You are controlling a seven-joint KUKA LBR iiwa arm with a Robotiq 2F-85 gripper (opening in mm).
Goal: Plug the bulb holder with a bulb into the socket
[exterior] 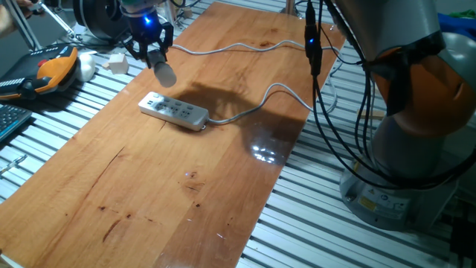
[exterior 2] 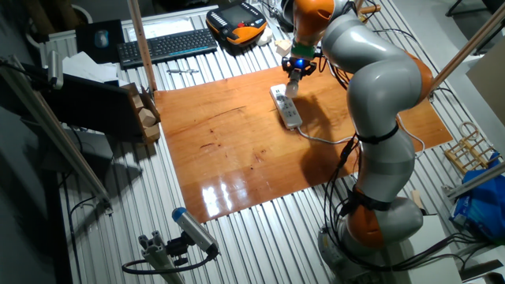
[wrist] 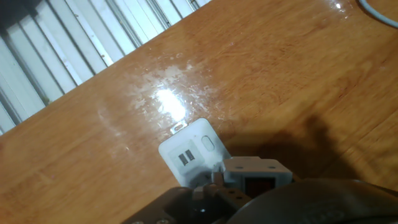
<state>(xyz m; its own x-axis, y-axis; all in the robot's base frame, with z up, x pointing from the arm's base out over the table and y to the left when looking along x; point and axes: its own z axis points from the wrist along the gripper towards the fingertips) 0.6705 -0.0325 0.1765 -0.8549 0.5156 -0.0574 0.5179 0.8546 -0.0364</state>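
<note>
The robot's gripper (exterior: 155,53) hangs in the air over the far end of the wooden board (exterior: 149,186). Its two dark fingers are closed on the bulb holder with a bulb (exterior: 163,71). The round white bulb points down and a bit to the side. A small blue light glows on the hand above it.

Just under the bulb lies the socket (exterior: 173,110) — a long flat white strip with a row of holes on top. It lies flat on the board, a little slanted. The bulb holder is up above the end of the strip that is farthest from its cable, and it is not touching the strip. A grey cable (exterior: 253,108) comes out of the other end of the strip and curls away across the wood.

In the other fixed view, the gripper (exterior 2: 295,69) holds the bulb holder (exterior 2: 291,83) right over the top end of the socket (exterior 2: 287,106). The big grey and orange arm (exterior 2: 379,102) bends over the board (exterior 2: 237,150) from the side.

In the hand view, the end of the socket (wrist: 189,149) shows close up, with two small slots and an oval button. A grey-white boxy part sits just beside it — I cannot tell for sure what that part is.

Off the board, on the metal table (exterior: 59,126), sits an orange and black controller (exterior: 52,71) and a small white cube (exterior: 117,62). A black keyboard (exterior 2: 167,45) lies beside the controller.
</note>
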